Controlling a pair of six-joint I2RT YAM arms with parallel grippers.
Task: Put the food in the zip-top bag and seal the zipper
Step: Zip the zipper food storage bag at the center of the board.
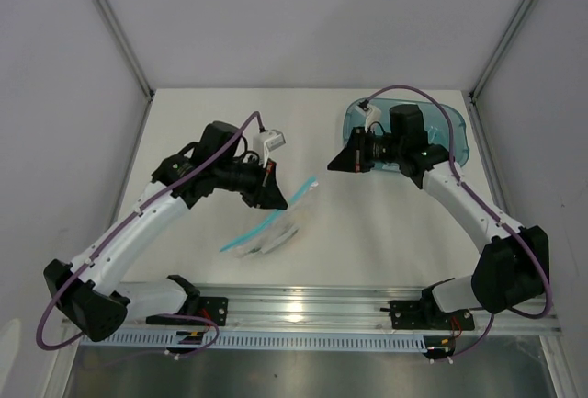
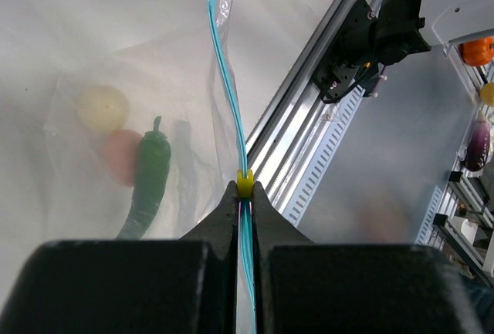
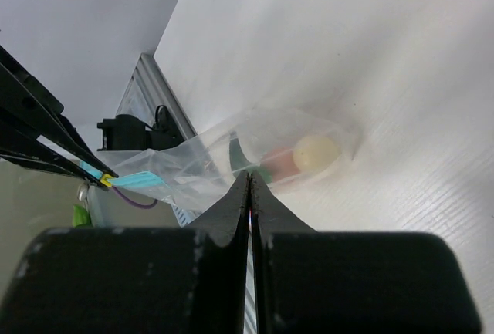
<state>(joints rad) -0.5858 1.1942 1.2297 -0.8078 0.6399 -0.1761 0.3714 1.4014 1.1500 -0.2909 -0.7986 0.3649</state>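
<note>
Fingers (image 2: 225,222) of the left gripper (image 2: 245,193): clenched on the zipper (image 2: 228,79), pinching the blue strip edge-on, just behind a small yellow slider (image 2: 244,183). Beyond the slider, strip visible as one thin line up to the far corner of the bag (image 1: 276,233). Sealed or not along that length: impossible to tell.

Fingers (image 3: 231,207) of the right gripper (image 3: 249,178): clenched tip to tip, nothing between them. Position: above the table (image 1: 386,233), apart from the bag, tips just left of the teal tub (image 1: 457,145) at the far right corner.

Bag: clear, crinkly, near the middle of the table, between the two arms and closer to the left one. Zipper edge raised in the left grip, slanting from near left to far right in the overhead view. Body draped down from that edge onto the table surface.

Food: all three pieces inside the bag, bunched at the bottom end, away from the zipper.
- Cream ball (image 2: 103,108): farthest from the left fingers.
- Pink egg (image 2: 120,156): touching the ball.
- Green piece (image 2: 150,176): alongside the egg and partly over it, stem toward the ball.

Aluminium rail (image 2: 309,141): along the near table edge, beside the zipper side of the bag in the left wrist view.
</note>
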